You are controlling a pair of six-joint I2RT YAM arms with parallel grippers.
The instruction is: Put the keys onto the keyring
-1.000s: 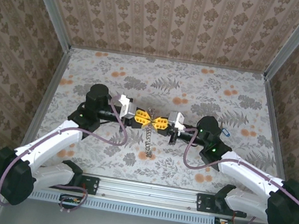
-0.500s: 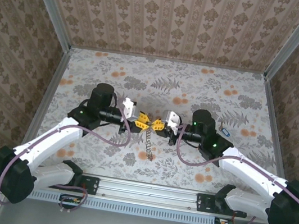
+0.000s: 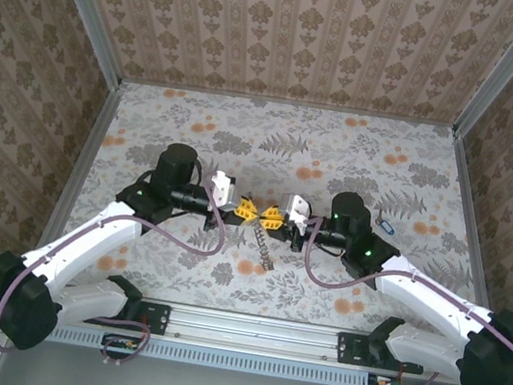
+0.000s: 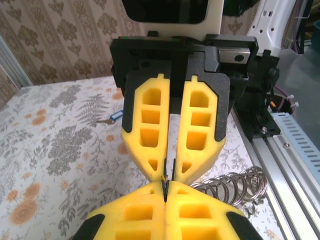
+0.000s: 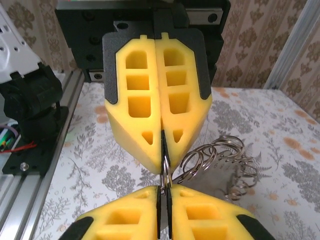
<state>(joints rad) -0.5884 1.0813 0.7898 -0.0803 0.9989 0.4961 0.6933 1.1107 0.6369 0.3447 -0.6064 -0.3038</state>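
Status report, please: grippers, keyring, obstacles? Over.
Left gripper shut on keyring, right gripper slightly open, tip to tip. Blue key lies loose, off to the right. No obstacle seen.

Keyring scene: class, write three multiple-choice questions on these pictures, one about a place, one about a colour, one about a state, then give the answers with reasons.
1. Where is the blue key?
A) in a box
B) on the table beside the right arm
C) in a cup

2. What colour are the gripper fingers?
A) yellow
B) green
C) white

3. How are the left gripper and right gripper?
A) both wide open
B) one open, one shut
C) both shut on the keyring

Answers: B, its blue head lies on the flowered top by that arm. A, both wrist views show yellow. B, the right wrist view shows the left gripper's closed tips pinching a ring, the right gripper's parted.
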